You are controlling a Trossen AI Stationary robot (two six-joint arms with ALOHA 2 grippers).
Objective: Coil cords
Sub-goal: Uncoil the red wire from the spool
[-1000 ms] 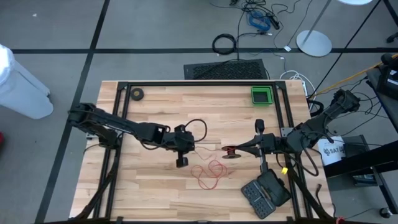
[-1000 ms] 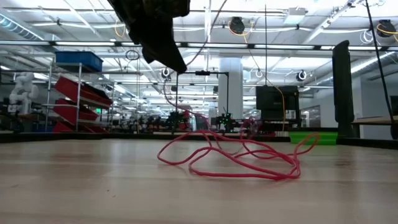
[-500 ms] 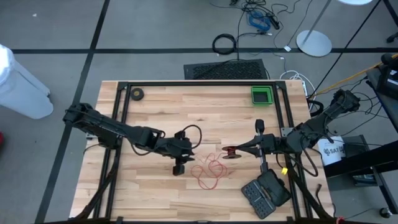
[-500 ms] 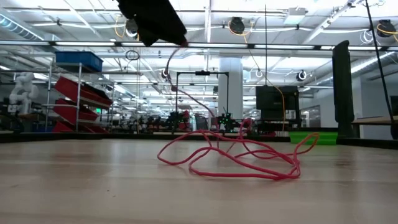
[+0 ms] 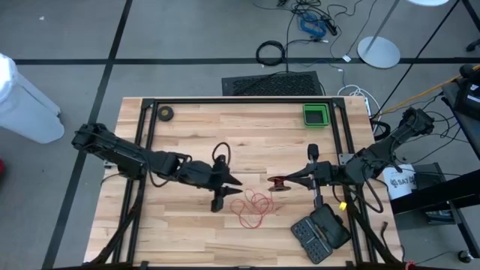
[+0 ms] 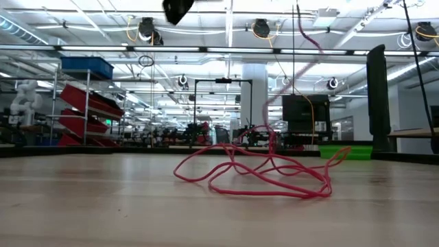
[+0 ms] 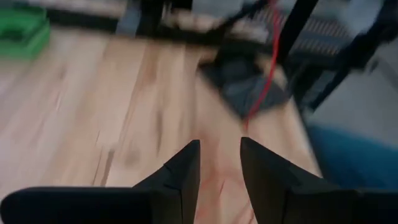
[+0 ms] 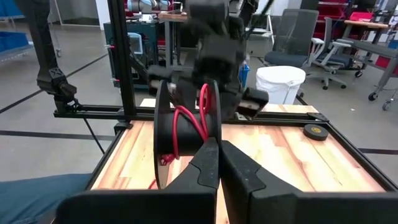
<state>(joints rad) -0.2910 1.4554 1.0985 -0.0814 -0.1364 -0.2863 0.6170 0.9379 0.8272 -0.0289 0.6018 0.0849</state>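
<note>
- My left gripper (image 5: pixel 234 182) sits over the middle of the light wooden slatted table (image 5: pixel 187 135), fingers parted with a clear gap and nothing between them in my left wrist view.
- The long thin red cord (image 5: pixel 252 207) lies in a loose tangle of loops just beside that claw, on the side toward the table's near edge; one strand rises out of the heap in the low view, though I cannot trace where it ends.
- My right gripper (image 5: pixel 289 181) is clenched on the small round black reel (image 8: pixel 166 134), held near the table's middle with a few turns of red cord on it, the disc standing on edge.
- The relation that matters, as I judge it: the slack lies between my two claws, nearer the left one, and the reel's axis points roughly across the table toward its near and far edges.
- Writing: a white container past the table's right edge carries dark letters I cannot read for certain; no other label is legible.
</note>
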